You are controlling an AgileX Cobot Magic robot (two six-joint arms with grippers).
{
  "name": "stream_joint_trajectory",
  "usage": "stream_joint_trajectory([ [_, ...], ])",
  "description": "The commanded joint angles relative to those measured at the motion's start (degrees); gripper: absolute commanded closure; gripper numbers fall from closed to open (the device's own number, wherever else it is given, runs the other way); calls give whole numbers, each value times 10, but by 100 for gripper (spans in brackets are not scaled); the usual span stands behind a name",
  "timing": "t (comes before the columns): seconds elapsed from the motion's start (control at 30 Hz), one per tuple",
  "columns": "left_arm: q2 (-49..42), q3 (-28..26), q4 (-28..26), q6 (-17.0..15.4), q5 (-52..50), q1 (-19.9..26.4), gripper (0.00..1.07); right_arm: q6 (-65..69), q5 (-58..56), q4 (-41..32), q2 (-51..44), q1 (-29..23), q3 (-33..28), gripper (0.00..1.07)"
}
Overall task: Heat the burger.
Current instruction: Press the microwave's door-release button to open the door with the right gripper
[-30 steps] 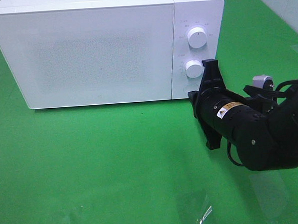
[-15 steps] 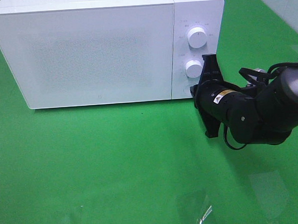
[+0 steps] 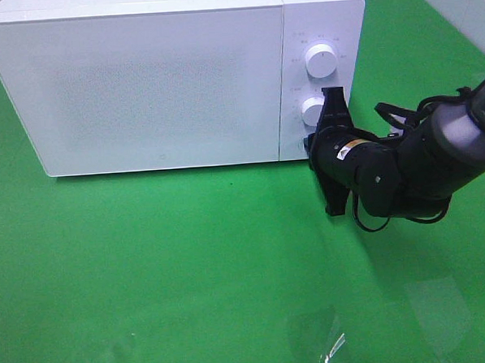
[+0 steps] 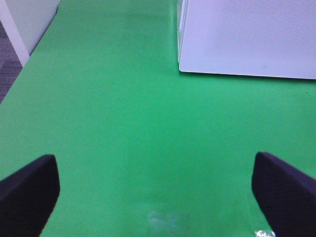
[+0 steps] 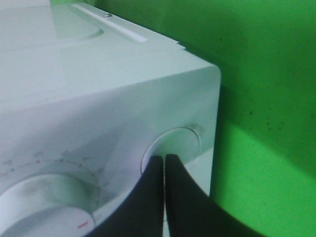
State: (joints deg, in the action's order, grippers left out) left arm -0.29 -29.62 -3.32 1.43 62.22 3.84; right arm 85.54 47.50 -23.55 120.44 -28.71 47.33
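The burger is out of view. A white microwave (image 3: 156,80) stands at the back with its door closed. My right gripper (image 3: 311,142) is shut and empty. Its tips rest against the round button (image 5: 177,143) low on the microwave's control panel, below the lower knob (image 3: 314,110). In the right wrist view the closed fingertips (image 5: 157,170) meet at that button. My left gripper (image 4: 158,197) is open and empty above bare green cloth, in front of and to the left of the microwave's corner (image 4: 187,59). It does not show in the high view.
An upper knob (image 3: 321,60) sits above the lower one on the panel. Green cloth (image 3: 189,257) covers the table. A small shiny patch (image 3: 332,346) lies on the cloth near the front edge. The table's left edge and a white wall (image 4: 19,29) show in the left wrist view.
My right gripper has moved down and towards the microwave, to the round button below the lower knob. The arm has lowered and stretched out. The microwave door stays closed.
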Motion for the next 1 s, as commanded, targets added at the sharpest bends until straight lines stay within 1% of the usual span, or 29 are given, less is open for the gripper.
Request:
stream_joint_trajectory([
  [0.03,-9,0,-3,-1,-9,-3,8,1,5,1,7,6,13,107],
  [0.23,-9,0,-3,-1,-9,-3,8,-5,34,-5,19,7,26,107],
  [0.3,-9,0,-3,-1,-9,-3,8,-26,58,-29,20,7,33,107],
  [0.33,-9,0,-3,-1,-9,-3,8,-26,58,-29,20,7,33,107],
  [0.43,-9,0,-3,-1,-9,-3,8,-38,118,-37,20,7,35,107],
  [0.57,-9,0,-3,-1,-9,-3,8,-38,142,-43,20,7,37,107],
  [0.9,-9,0,-3,-1,-9,-3,8,-41,202,-53,32,7,73,107],
  [1.0,-9,0,-3,-1,-9,-3,8,-53,234,-69,32,7,81,107],
])
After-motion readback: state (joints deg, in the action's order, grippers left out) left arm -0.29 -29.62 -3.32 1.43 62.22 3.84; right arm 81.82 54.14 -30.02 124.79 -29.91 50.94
